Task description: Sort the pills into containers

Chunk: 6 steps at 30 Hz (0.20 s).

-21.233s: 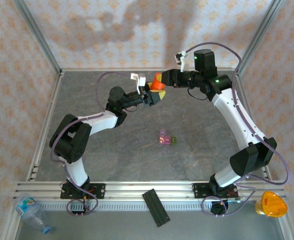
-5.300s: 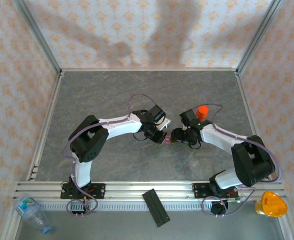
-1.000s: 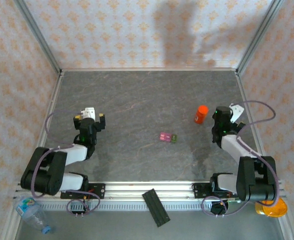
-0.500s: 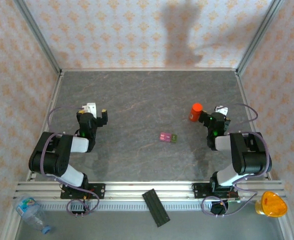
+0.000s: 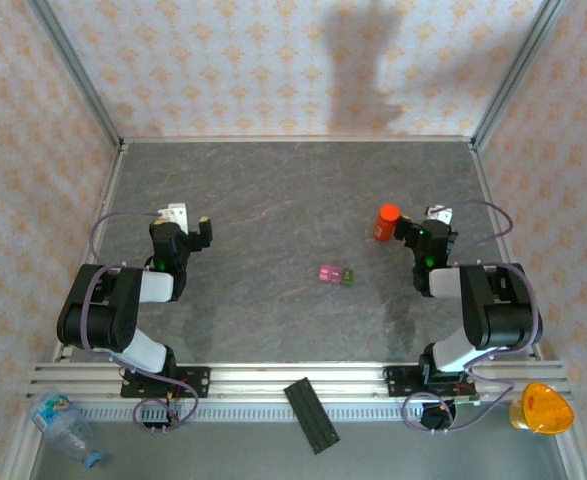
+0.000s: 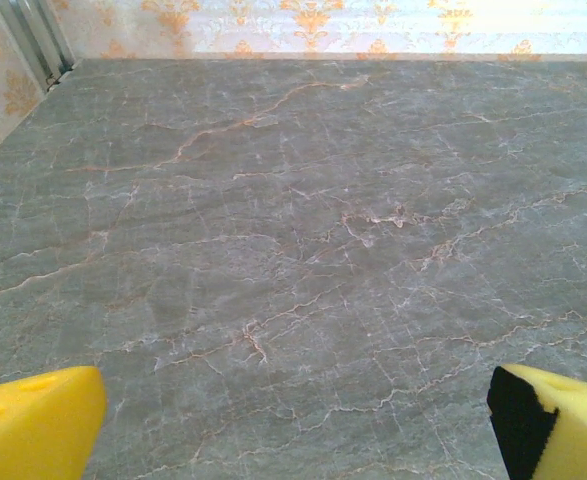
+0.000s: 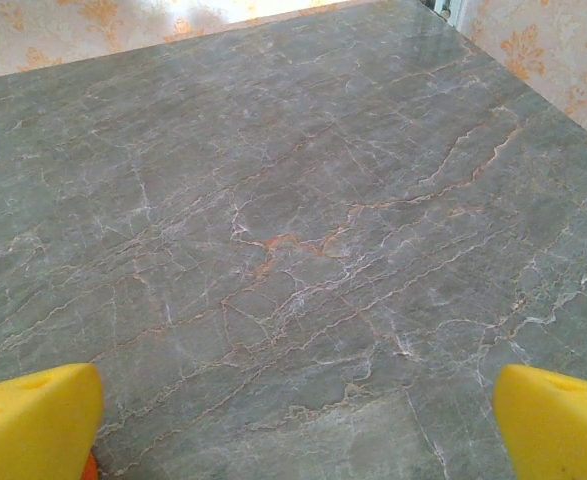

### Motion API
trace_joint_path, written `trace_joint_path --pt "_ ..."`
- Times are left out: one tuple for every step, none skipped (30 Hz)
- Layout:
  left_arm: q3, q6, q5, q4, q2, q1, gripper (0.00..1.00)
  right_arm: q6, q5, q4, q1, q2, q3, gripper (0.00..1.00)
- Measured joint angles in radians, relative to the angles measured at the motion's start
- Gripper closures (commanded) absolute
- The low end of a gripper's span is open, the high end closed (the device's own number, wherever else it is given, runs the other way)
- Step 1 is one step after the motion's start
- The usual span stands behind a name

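Observation:
The containers (image 5: 335, 275), a small pink box joined to a smaller green one, lie on the grey marble table (image 5: 273, 190) midway between the arms. The pills are hidden from me. My left gripper (image 5: 186, 227) rests folded back at the left, far from the containers. In the left wrist view the left gripper (image 6: 293, 430) is open, its yellow fingertips (image 6: 33, 425) wide apart over bare table. My right gripper (image 5: 420, 229) sits at the right. In the right wrist view the right gripper (image 7: 293, 425) is open and holds nothing.
An orange capped bottle (image 5: 385, 222) stands just left of the right gripper, and a sliver of the bottle (image 7: 91, 466) shows by the left finger. On the front rail lie a black bar (image 5: 313, 415), a plastic water bottle (image 5: 63, 425) and an orange-yellow object (image 5: 541, 408). Patterned walls enclose the table.
Both arms have folded back toward their bases. The right gripper has moved right, and the orange bottle stands further right. The containers have not moved.

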Motion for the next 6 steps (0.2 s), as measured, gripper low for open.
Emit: trace_joint_path --pt "0.000 0.000 0.000 -0.001 0.000 0.000 0.00 0.000 0.000 -0.001 0.000 0.000 0.000 0.01" --pt "0.000 0.000 0.000 -0.002 0.000 0.000 0.00 0.000 -0.001 -0.003 0.000 0.000 0.000 0.01" --pt "0.000 0.000 0.000 -0.003 0.000 0.000 0.00 0.000 -0.003 -0.003 0.000 0.000 0.000 0.01" --pt "0.000 0.000 0.000 -0.003 0.000 0.000 0.00 0.000 -0.003 -0.003 0.000 0.000 0.000 0.01" --pt "0.000 0.000 0.000 -0.003 0.000 0.000 0.00 0.000 -0.004 -0.003 0.000 0.000 0.000 0.01" --pt "0.000 0.000 0.000 -0.003 0.000 0.000 0.00 0.000 -0.004 -0.003 0.000 0.000 0.000 0.01"
